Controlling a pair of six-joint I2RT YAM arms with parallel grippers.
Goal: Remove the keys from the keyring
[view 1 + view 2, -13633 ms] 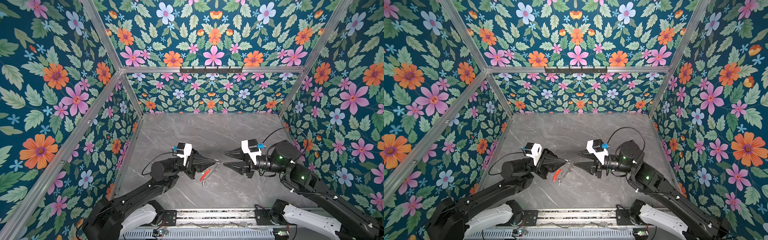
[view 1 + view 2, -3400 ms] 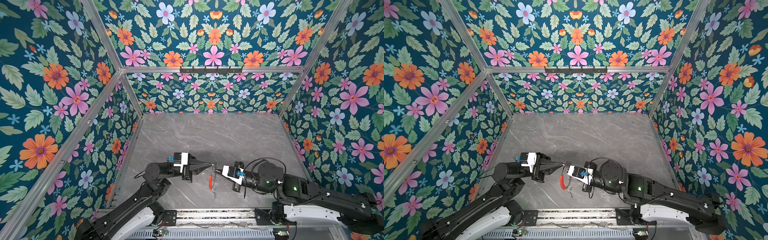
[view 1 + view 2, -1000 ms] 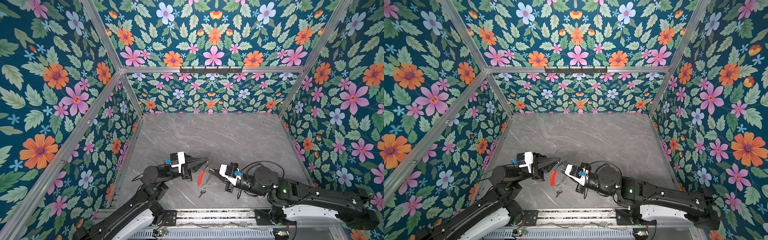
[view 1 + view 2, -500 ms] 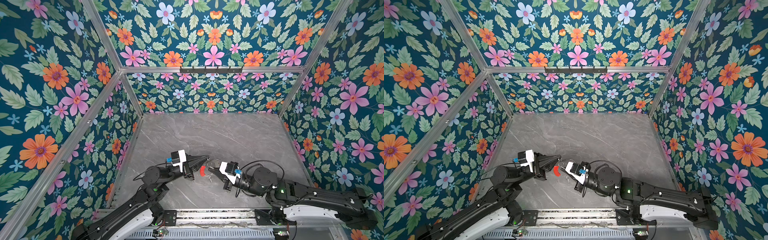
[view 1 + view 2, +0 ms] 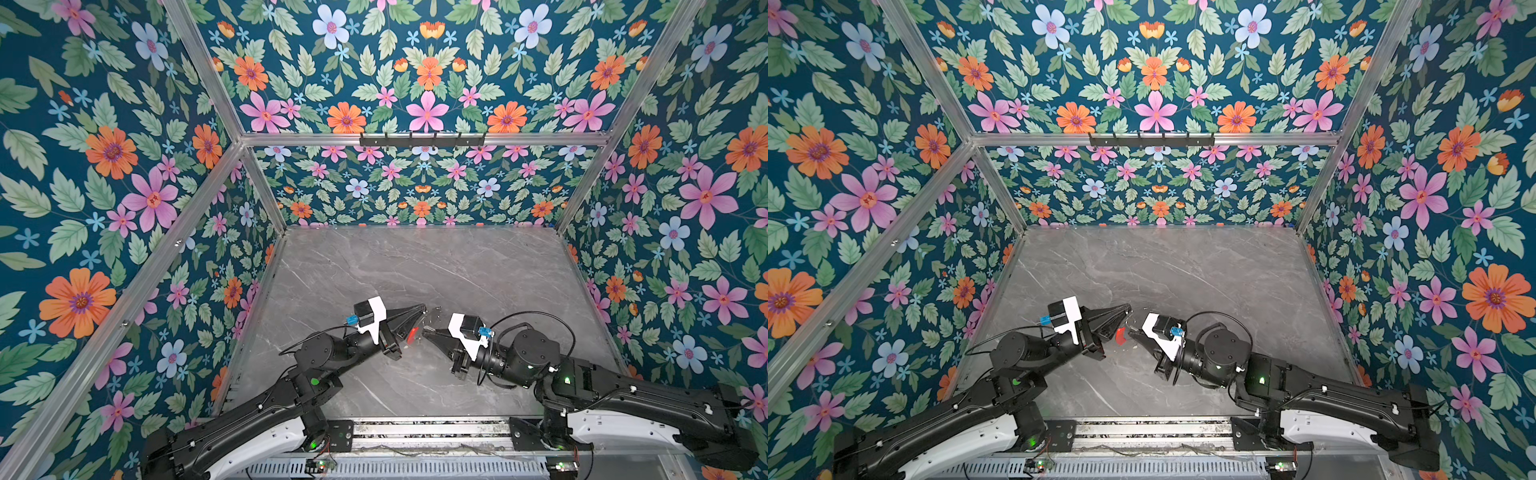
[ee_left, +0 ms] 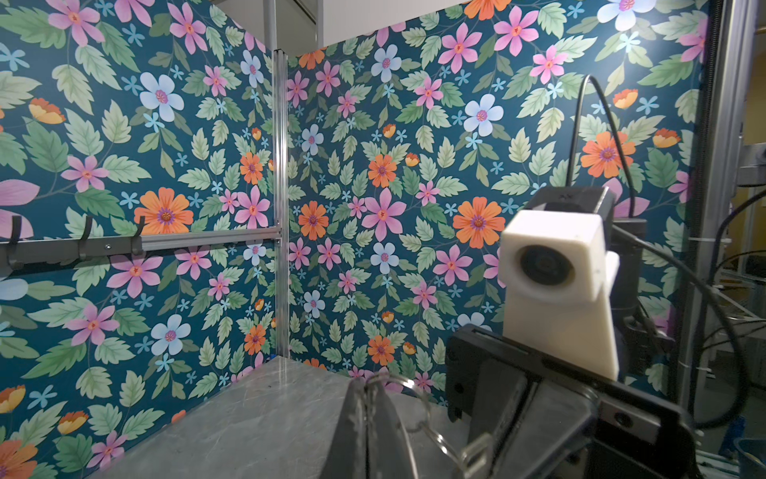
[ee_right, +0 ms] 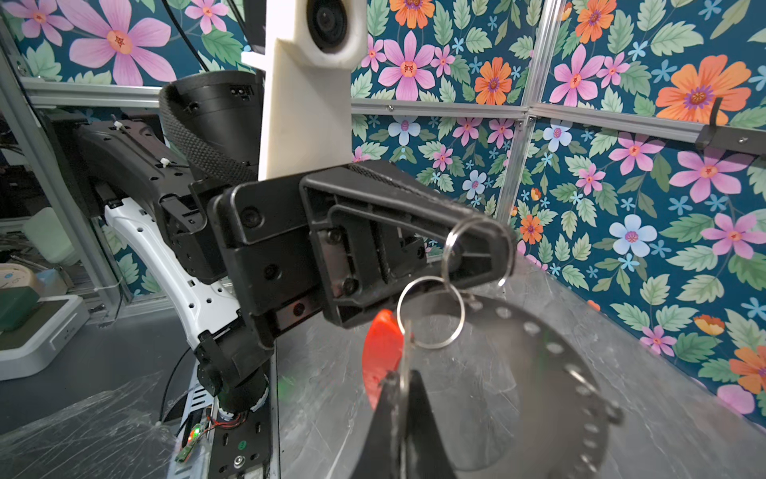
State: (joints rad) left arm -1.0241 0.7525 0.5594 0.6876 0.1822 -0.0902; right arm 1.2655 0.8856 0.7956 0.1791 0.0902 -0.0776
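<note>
My left gripper point(image 5: 423, 309) point(image 5: 1127, 308) is shut on a small silver ring of the keyring point(image 7: 455, 249), as the right wrist view shows at its tip point(image 7: 495, 249). A second linked ring point(image 7: 429, 313) hangs below, beside a red piece point(image 7: 380, 346) point(image 5: 412, 333) point(image 5: 1120, 336). A thin silvery key point(image 7: 405, 352) hangs from that second ring, and my right gripper point(image 7: 401, 379) point(image 5: 424, 331) point(image 5: 1130, 331) is shut on its blade. In the left wrist view my left gripper point(image 6: 367, 390) pinches the thin wire ring point(image 6: 393, 379). Both tips meet above the table's front middle.
The grey marble table point(image 5: 415, 270) is walled on three sides with floral panels. A hook rail point(image 5: 422, 139) runs along the back wall. A blurred pale round shape with dots on its rim point(image 7: 539, 373) sits near the right wrist lens; I cannot tell what it is.
Both grippers have shifted a little away from the front edge with the keyring between them. The red piece has risen, and the key that dangled low a second ago no longer hangs beneath.
</note>
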